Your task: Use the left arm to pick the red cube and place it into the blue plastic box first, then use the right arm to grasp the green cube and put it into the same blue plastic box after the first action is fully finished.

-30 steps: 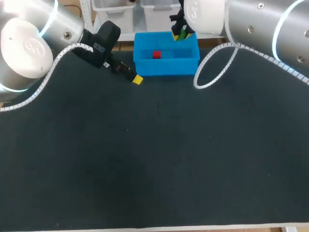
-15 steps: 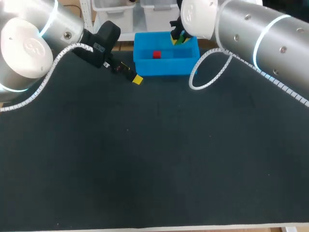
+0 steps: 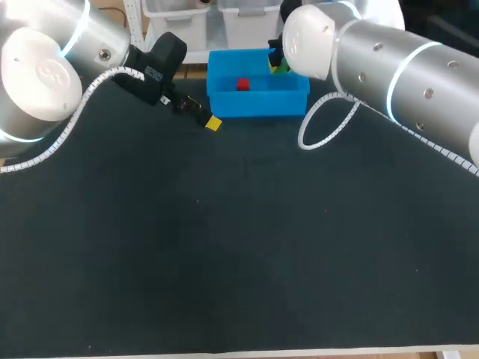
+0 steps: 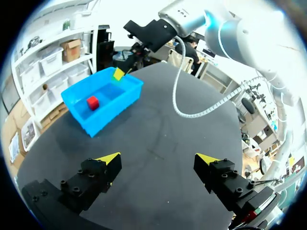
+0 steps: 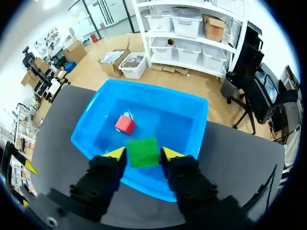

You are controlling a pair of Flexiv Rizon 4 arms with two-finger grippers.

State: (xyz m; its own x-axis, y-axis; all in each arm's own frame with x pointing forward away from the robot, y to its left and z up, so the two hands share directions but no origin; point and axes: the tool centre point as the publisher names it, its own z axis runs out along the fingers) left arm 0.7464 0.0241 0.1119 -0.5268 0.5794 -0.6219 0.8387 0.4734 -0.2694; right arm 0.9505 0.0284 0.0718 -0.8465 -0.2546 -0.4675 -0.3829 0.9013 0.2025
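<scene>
over the last second the right arm point(image 3: 397, 75) has swung further in over the table point(image 3: 239, 247), and the right claw point(image 5: 143, 154) has carried the green cube point(image 5: 142, 151) from the far right corner of the blue box point(image 5: 200, 125) to a spot above its inside, close to one wall. its two yellow tips are pressed on the cube's opposite sides, only a cube's width apart. the red cube point(image 5: 124, 124) lies flat on the box floor, so the first half looks finished. what is left, i'd judge, is only to open the fingers and let go. the left claw point(image 4: 158, 160) has not moved. it hangs well above the table just beside the box, fingers spread wide with nothing between them. the box is thin, glossy moulded plastic with rounded corners and a rolled rim, slick enough that a dropped cube may bounce or slide a little. both cubes are small, matte and sharp-edged. the table wears a dark, dull, faintly speckled mat.
</scene>
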